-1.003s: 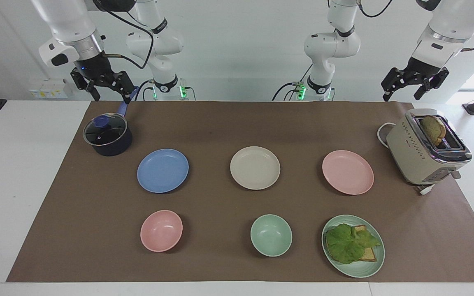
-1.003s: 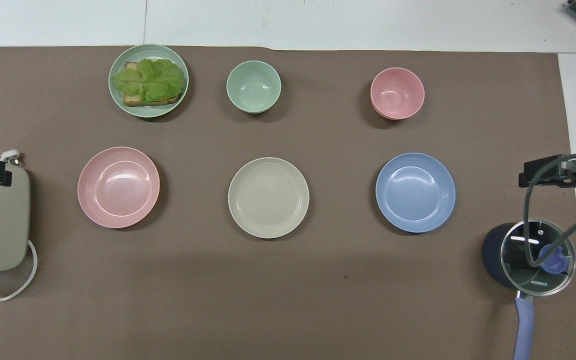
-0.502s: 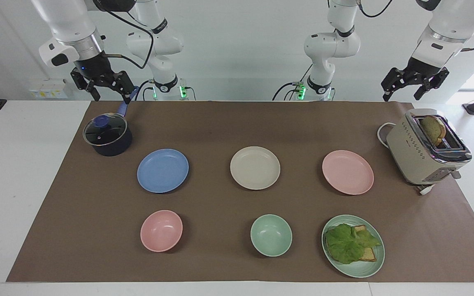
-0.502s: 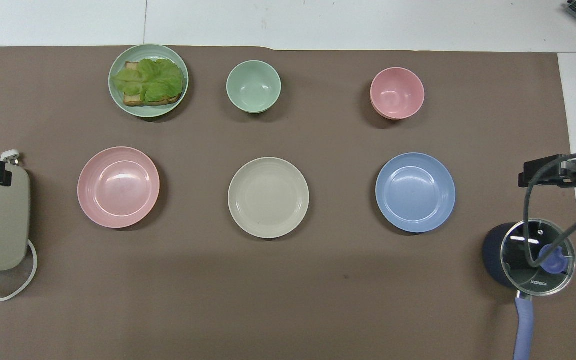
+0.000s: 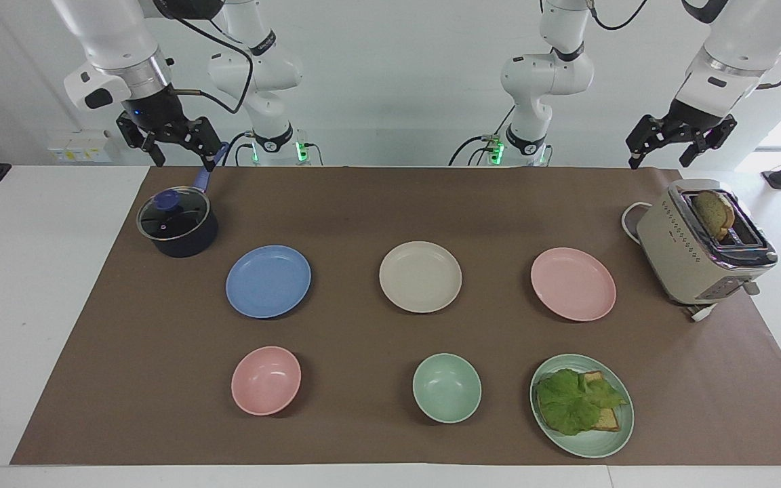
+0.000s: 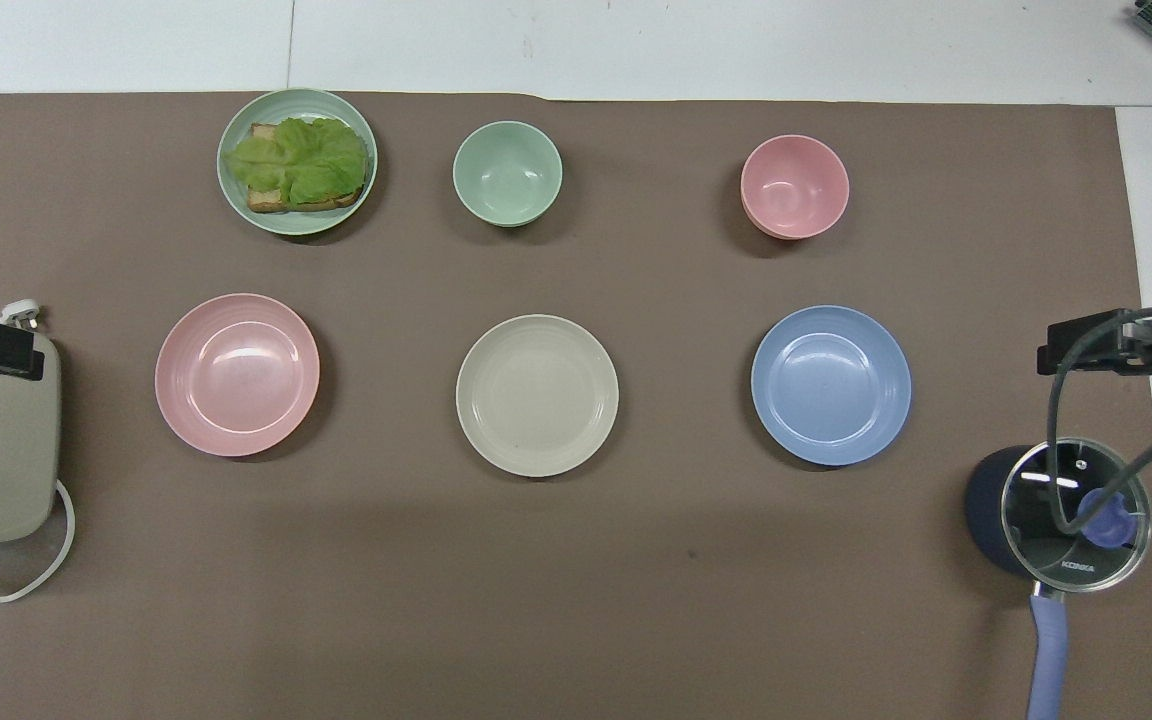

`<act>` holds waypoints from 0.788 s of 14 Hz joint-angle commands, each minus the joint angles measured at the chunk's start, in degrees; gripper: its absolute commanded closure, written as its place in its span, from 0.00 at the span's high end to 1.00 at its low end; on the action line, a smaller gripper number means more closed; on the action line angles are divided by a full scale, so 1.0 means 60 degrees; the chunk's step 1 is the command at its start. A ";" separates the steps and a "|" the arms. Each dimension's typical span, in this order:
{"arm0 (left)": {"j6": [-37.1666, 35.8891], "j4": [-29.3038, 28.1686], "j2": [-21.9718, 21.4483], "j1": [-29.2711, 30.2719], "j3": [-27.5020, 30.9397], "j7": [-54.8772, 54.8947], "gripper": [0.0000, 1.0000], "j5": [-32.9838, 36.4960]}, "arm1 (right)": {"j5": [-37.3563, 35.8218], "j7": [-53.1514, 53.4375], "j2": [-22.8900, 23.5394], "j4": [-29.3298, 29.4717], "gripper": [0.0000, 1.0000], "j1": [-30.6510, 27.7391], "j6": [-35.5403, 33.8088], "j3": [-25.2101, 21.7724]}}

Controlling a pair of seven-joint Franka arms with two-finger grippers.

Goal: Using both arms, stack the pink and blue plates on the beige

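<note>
Three equal plates lie in a row across the brown mat: the blue plate toward the right arm's end, the beige plate in the middle, and the pink plate toward the left arm's end. All three are bare and apart from each other. My right gripper hangs open and empty in the air near the saucepan. My left gripper hangs open and empty above the toaster.
A lidded dark saucepan stands beside the blue plate, and a beige toaster holding bread stands beside the pink plate. Farther from the robots lie a pink bowl, a green bowl and a green plate with lettuce on toast.
My left gripper has come down slightly, still up in the air. The right arm and all the dishes have not moved.
</note>
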 commanded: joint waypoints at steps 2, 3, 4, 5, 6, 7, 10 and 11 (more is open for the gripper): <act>0.1185 -0.1283 -0.0175 0.0573 -0.0033 0.0128 1.00 -0.0069 | -0.0031 -0.0158 -0.0059 0.0026 1.00 -0.0087 -0.0065 0.0061; 0.1595 -0.1591 -0.0160 0.0588 -0.0033 0.0186 1.00 -0.0069 | -0.0031 -0.0158 -0.0059 0.0026 1.00 -0.0087 -0.0065 0.0061; 0.1903 -0.1840 -0.0146 0.0661 -0.0033 0.0201 1.00 -0.0069 | -0.0031 -0.0158 -0.0059 0.0026 1.00 -0.0087 -0.0065 0.0061; 0.2182 -0.2061 -0.0117 0.0719 -0.0033 0.0216 1.00 -0.0069 | -0.0031 -0.0158 -0.0059 0.0026 1.00 -0.0087 -0.0065 0.0061; 0.2504 -0.2280 -0.0058 0.0734 -0.0033 0.0303 1.00 -0.0069 | -0.0031 -0.0158 -0.0059 0.0026 1.00 -0.0087 -0.0065 0.0061; 0.2884 -0.2543 0.0015 0.0749 -0.0033 0.0347 1.00 -0.0069 | -0.0031 -0.0158 -0.0059 0.0026 1.00 -0.0087 -0.0065 0.0061; 0.3910 -0.3131 0.0409 0.0851 -0.0033 0.0362 1.00 -0.0055 | -0.0031 -0.0158 -0.0059 0.0026 1.00 -0.0087 -0.0065 0.0061; 0.4116 -0.3176 0.0600 0.0866 -0.0033 0.0377 1.00 -0.0055 | -0.0031 -0.0158 -0.0059 0.0026 1.00 -0.0087 -0.0065 0.0061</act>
